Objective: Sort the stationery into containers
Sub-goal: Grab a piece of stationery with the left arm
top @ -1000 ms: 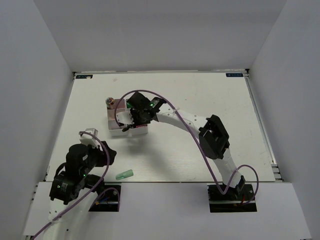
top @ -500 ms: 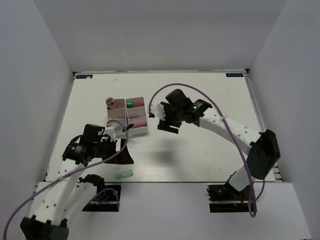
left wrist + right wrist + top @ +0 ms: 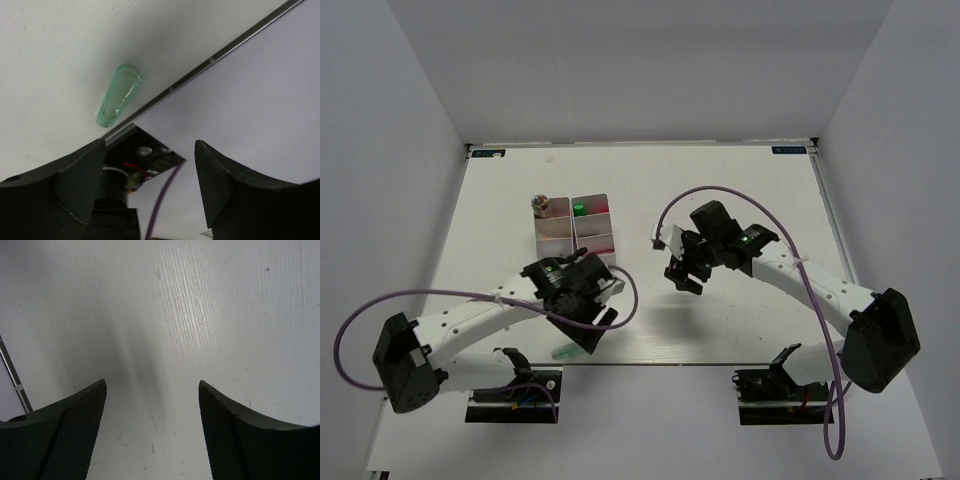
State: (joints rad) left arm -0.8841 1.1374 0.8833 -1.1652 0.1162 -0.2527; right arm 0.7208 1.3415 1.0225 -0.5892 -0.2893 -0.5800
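Note:
A pale green translucent marker [image 3: 119, 95] lies on the table by the near edge; in the top view the marker [image 3: 560, 353] shows just beside my left gripper [image 3: 586, 338]. The left gripper [image 3: 150, 150] hangs above and a little past it, open, holding nothing. Two white containers [image 3: 572, 232] stand side by side at mid-left, with green [image 3: 579, 209] and pink [image 3: 603, 241] stationery inside. My right gripper [image 3: 679, 277] hovers right of the containers over bare table. In its wrist view the right gripper [image 3: 152, 387] is open with nothing between the fingers.
A small brownish item [image 3: 542, 204] sits at the far left corner of the containers. The table's near edge with its metal strip [image 3: 235, 45] runs right beside the marker. The left arm's base and purple cable [image 3: 162, 200] lie beyond that edge.
The right arm has drawn back from over the containers to the right, and its jaws have opened. The left arm has swung from the near left out to the marker at the front edge.

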